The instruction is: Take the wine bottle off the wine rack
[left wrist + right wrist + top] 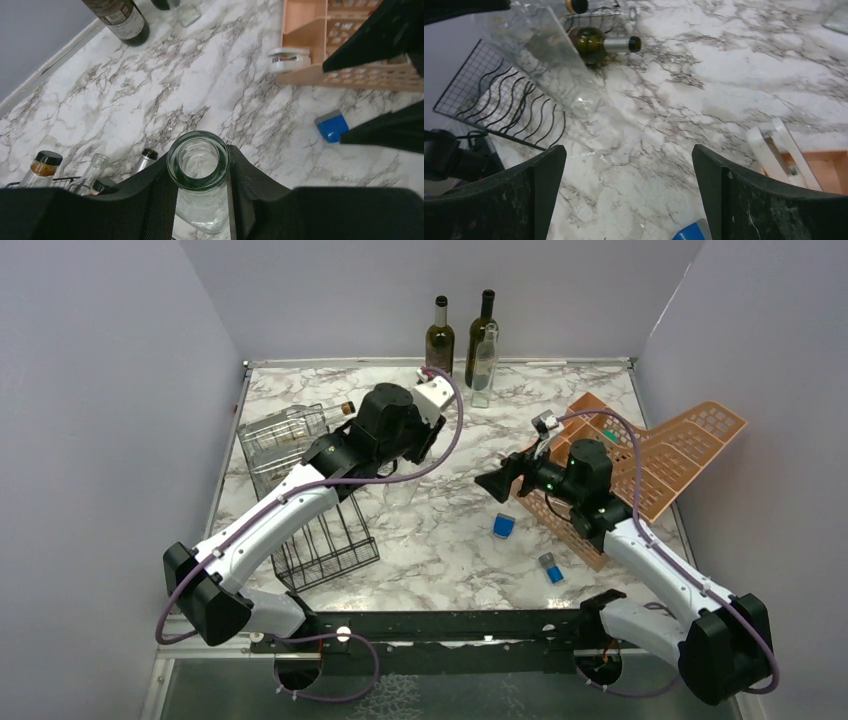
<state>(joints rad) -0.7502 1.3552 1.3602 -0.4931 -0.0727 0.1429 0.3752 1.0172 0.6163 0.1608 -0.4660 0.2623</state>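
Observation:
My left gripper (200,176) is shut on the neck of a clear glass wine bottle (198,159). It holds the bottle tilted, its base at or just above the marble, right of the black wire wine rack (300,515). The bottle shows faintly in the top view (400,488) and in the right wrist view (544,55). The rack (499,105) holds other bottles, one clear with an amber cap (300,425) and one green (596,42). My right gripper (629,165) is open and empty over the table's middle, also in the top view (497,483).
Two dark bottles (440,335) (483,325) and a clear one (484,365) stand at the back wall. An orange-pink mesh organizer (650,455) lies at the right. Two small blue blocks (504,526) (550,567) lie near my right arm.

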